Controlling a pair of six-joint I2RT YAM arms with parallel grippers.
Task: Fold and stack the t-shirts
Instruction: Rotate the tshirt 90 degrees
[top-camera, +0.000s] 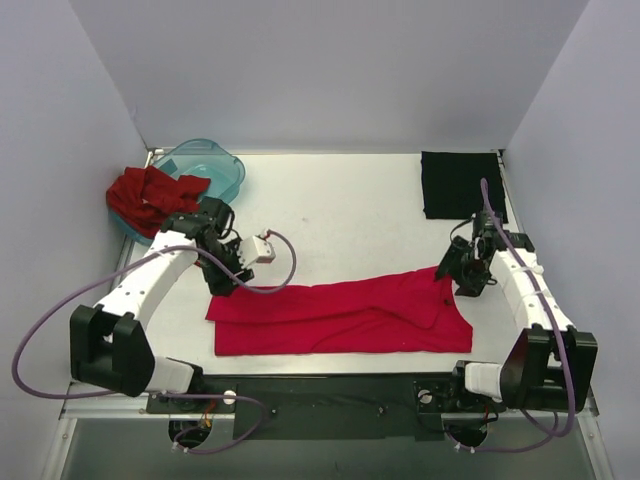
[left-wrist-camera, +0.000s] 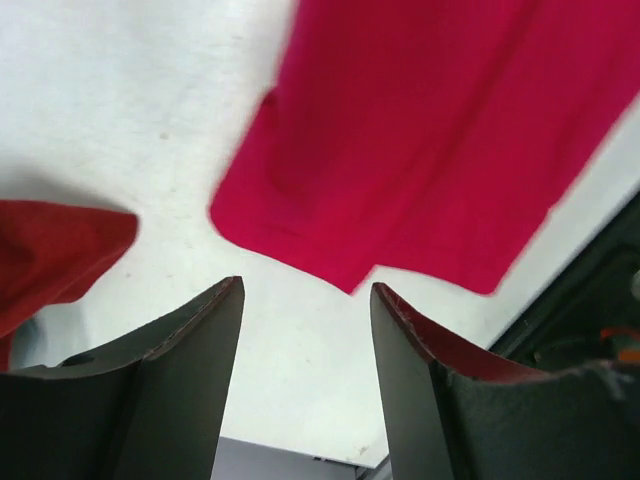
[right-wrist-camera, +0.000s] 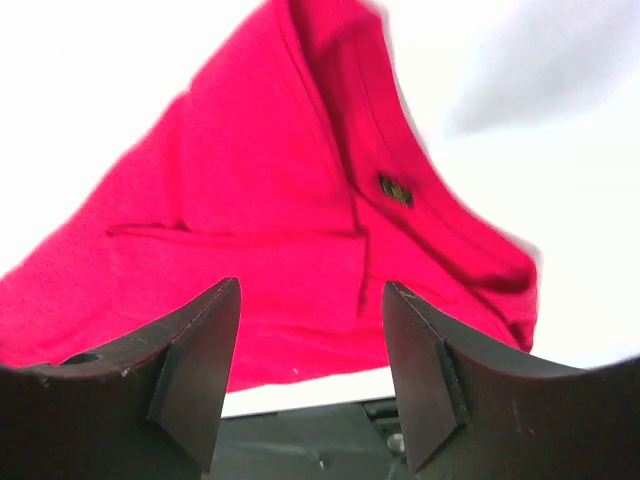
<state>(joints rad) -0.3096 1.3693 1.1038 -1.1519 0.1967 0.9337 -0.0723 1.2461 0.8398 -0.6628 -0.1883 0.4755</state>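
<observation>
Top external view: crimson-pink t-shirt (top-camera: 340, 318) lies as a long band, probably awaiting crosswise folding; left gripper (left-wrist-camera: 305, 290) and right gripper (right-wrist-camera: 312, 288) hover released at its ends.

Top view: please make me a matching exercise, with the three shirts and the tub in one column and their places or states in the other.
Column 1
1. pink shirt
2. black shirt
3. dark red shirt
4. tub

Column 2
A. folded flat, far right corner
B. crumpled, far left
C. translucent teal
D. spread out near the front edge

Pairs: 1-D, 2-A, 3-B, 4-C
</observation>
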